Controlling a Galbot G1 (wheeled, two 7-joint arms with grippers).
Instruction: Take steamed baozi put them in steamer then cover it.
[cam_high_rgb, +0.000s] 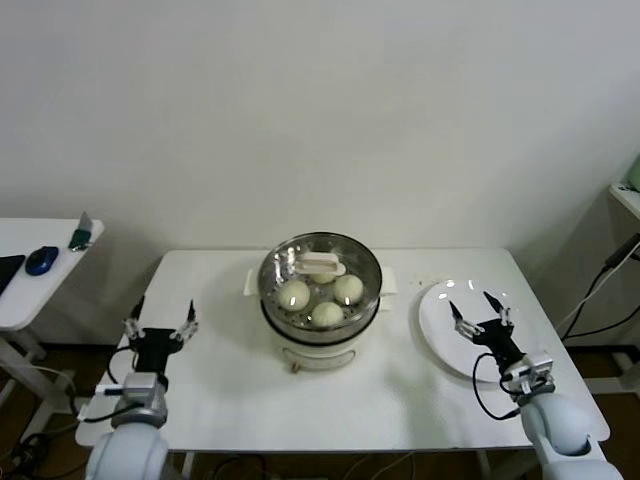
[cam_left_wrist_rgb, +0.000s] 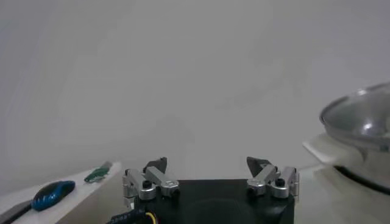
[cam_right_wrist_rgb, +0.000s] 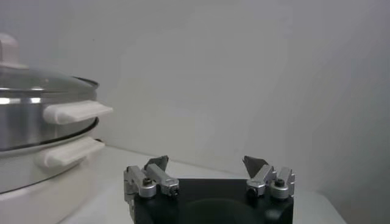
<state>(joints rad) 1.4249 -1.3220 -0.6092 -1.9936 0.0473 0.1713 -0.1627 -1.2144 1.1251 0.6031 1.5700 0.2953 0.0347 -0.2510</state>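
The shiny steel steamer (cam_high_rgb: 320, 300) stands mid-table on its white base, with its glass lid (cam_high_rgb: 318, 262) on top. Through the lid I see three cream-white steamed baozi (cam_high_rgb: 293, 294), (cam_high_rgb: 347, 288), (cam_high_rgb: 326, 314), and part of another under the lid's white handle. My left gripper (cam_high_rgb: 162, 312) hovers open and empty over the table's left side, well away from the steamer (cam_left_wrist_rgb: 359, 131). Over the white plate (cam_high_rgb: 437, 310), my right gripper (cam_high_rgb: 478, 306) is open with nothing between its fingers; the steamer (cam_right_wrist_rgb: 36, 134) shows beside it.
A side table at the left holds a blue mouse (cam_high_rgb: 41, 260) and a small green item (cam_high_rgb: 80, 236). Black cables (cam_high_rgb: 600, 290) hang at the right past the table edge. The plate has nothing on it.
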